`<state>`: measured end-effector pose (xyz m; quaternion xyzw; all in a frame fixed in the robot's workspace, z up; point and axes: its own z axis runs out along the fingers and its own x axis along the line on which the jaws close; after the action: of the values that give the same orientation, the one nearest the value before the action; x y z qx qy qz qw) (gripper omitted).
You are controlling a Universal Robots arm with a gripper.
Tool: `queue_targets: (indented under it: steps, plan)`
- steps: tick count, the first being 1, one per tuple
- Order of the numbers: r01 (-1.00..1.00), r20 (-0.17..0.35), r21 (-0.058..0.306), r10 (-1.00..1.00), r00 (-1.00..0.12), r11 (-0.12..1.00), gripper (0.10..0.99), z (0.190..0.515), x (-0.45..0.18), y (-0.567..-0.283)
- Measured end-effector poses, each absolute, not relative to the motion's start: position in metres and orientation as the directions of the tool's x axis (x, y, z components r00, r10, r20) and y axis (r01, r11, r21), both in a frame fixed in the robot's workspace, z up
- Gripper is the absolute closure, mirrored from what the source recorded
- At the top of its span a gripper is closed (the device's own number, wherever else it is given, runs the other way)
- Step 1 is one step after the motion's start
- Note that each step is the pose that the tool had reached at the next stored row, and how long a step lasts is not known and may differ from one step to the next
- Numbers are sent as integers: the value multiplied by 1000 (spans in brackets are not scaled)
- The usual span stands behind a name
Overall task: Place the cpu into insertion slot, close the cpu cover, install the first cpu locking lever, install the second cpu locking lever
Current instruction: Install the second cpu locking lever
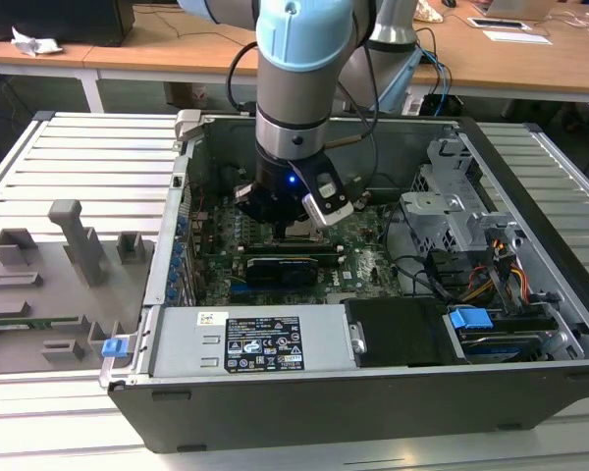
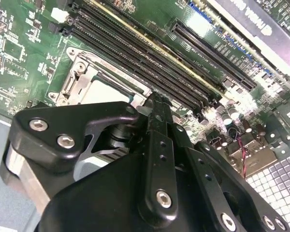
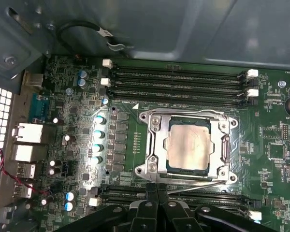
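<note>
1. Gripper (image 3: 157,195) down inside the open computer case (image 1: 530,167), fingers pressed together with no gap between the black tips and nothing pinched between them.
2. Tips poised just at the edge of the insertion slot (image 3: 232,177), beside a thin metal rod (image 3: 203,183) lying along that edge; whether touching it cannot be told.
3. In the second wrist view, the same gripper (image 2: 154,104) seen from behind, its tip over the corner of the socket.
4. The cpu (image 3: 188,145) seated flat in the slot near the middle of the green motherboard (image 3: 77,106): small square, pale silvery-beige face, slightly smudged and reflective. Also glimpsed in the second wrist view (image 2: 104,92), partly behind the gripper body.
5. The cpu cover (image 3: 189,118) lowered over the chip: a bright silvery frame, the chip's face showing through its square window, screws at the corners of the surrounding bracket.
6. Long black memory slots (image 3: 179,79) with white end clips on both sides of the socket, running parallel to it.
7. Tiny white print scattered over the board, too small to read.
8. In the exterior view, a black-and-white label (image 1: 263,345) on the grey box at the case's near edge; lettering not legible.
9. Case resting on a slatted metal table (image 1: 79,147); grey fixture blocks (image 1: 79,240) toward the exterior view's left edge.
</note>
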<state>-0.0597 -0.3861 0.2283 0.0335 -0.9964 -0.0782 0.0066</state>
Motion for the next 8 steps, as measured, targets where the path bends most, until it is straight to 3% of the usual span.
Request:
queue_targets:
  steps: [8]
  plan:
    - [-66,7,173,-68,-998,983,980,224,-64,-390]
